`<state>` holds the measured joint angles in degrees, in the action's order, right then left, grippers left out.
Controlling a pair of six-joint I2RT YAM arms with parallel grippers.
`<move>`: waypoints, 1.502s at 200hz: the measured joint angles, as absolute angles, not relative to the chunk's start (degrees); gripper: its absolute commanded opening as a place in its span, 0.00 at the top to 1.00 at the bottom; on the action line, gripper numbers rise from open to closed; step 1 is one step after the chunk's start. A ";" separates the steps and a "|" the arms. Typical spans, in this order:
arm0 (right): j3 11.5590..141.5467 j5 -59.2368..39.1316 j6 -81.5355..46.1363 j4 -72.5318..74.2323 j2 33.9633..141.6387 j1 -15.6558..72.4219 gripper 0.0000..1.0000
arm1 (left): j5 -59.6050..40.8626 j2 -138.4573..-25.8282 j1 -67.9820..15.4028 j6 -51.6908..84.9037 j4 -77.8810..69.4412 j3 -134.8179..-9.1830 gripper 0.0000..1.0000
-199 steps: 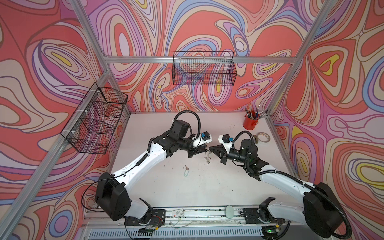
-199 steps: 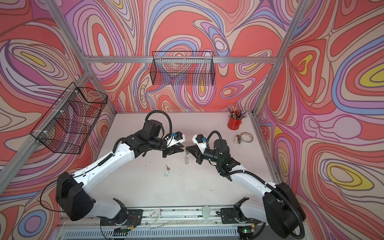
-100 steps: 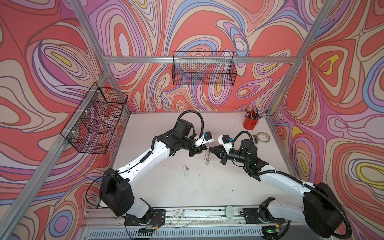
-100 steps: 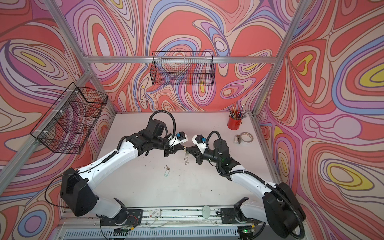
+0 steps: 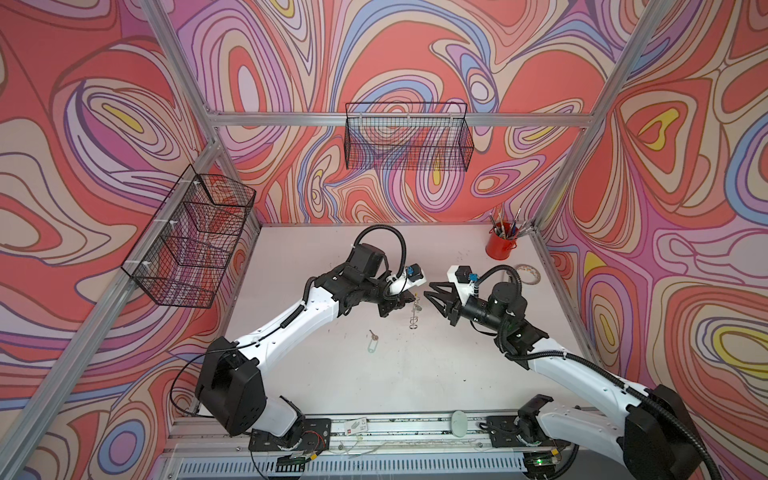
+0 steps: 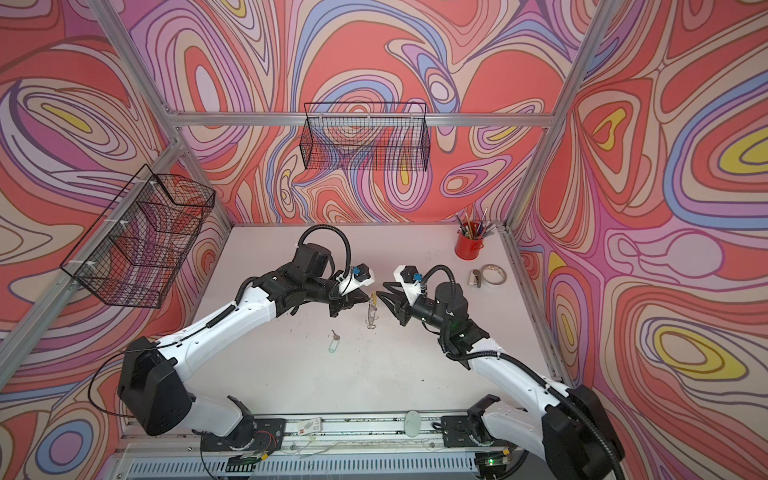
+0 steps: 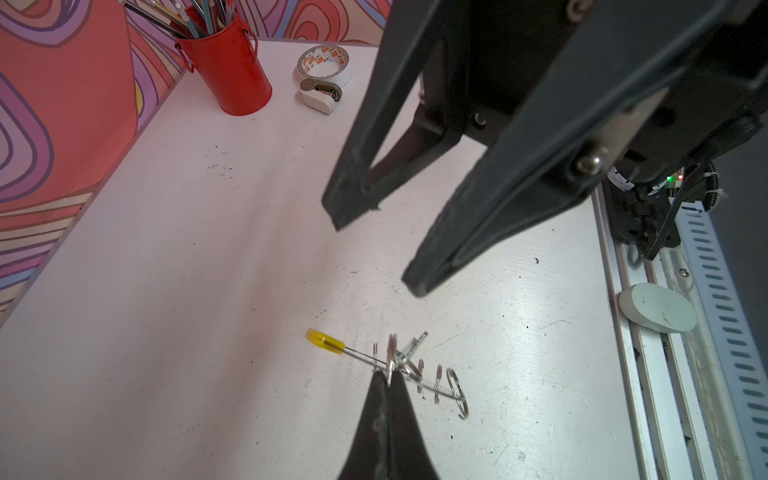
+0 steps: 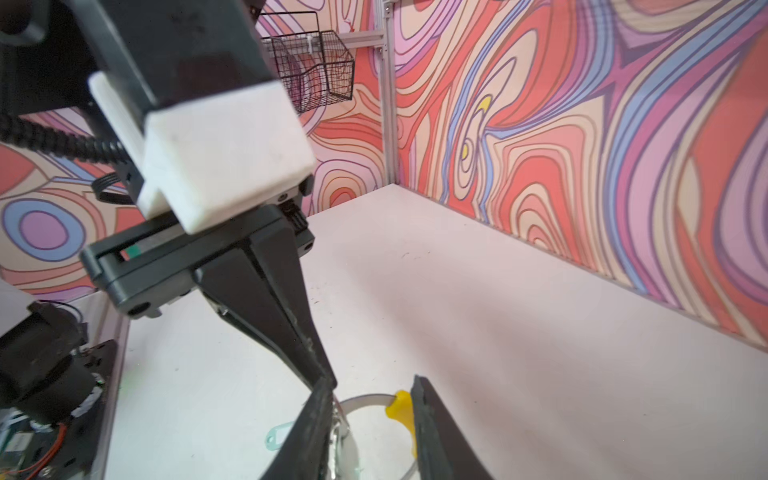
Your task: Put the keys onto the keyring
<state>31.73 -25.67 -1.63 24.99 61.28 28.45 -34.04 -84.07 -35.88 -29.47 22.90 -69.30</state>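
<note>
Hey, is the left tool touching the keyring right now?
Touching. The left wrist view shows the left tool shut, its tips pinched together on the rim of the keyring, which is seen edge-on.

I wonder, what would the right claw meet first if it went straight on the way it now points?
Probably the keyring, pinched by the shut left claw, right ahead of the open right claw; depth is hard to judge.

Bright, even light with soft shadows; wrist views blur close up.
</note>
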 measured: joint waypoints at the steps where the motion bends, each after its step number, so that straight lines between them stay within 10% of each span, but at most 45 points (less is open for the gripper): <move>1: 31.66 -25.50 -1.65 25.04 61.17 28.40 0.55 | -34.04 -84.05 -35.86 -29.41 22.81 -69.23 1.00; 191: 30.06 -37.60 -8.86 27.64 69.28 26.92 0.58 | -36.95 -76.90 -35.53 -13.15 -3.25 -53.95 1.00; 300: 30.22 -40.16 -9.23 28.91 71.35 26.96 1.00 | -38.09 -76.90 -35.53 -11.09 -5.69 -53.43 1.00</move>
<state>30.22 -40.16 -9.23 28.91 71.35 26.96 -38.09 -76.90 -35.53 -11.09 -5.69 -53.43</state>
